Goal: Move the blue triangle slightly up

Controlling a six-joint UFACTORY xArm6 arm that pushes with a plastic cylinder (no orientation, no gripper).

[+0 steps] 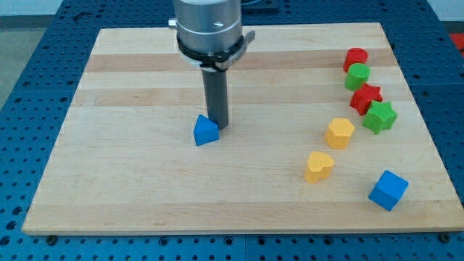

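Note:
The blue triangle (pixel 205 131) lies on the wooden board (pixel 130 174), a little left of the middle. My tip (pixel 220 128) is at the end of the dark rod, right against the triangle's right side, slightly toward the view's top. Whether it touches the block I cannot tell for sure; no gap shows.
At the view's right stand a red block (pixel 355 57), a green block (pixel 357 75), a red star (pixel 365 98), a green star (pixel 380 117), a yellow hexagon (pixel 339 133), a yellow heart (pixel 318 166) and a blue cube (pixel 388 190).

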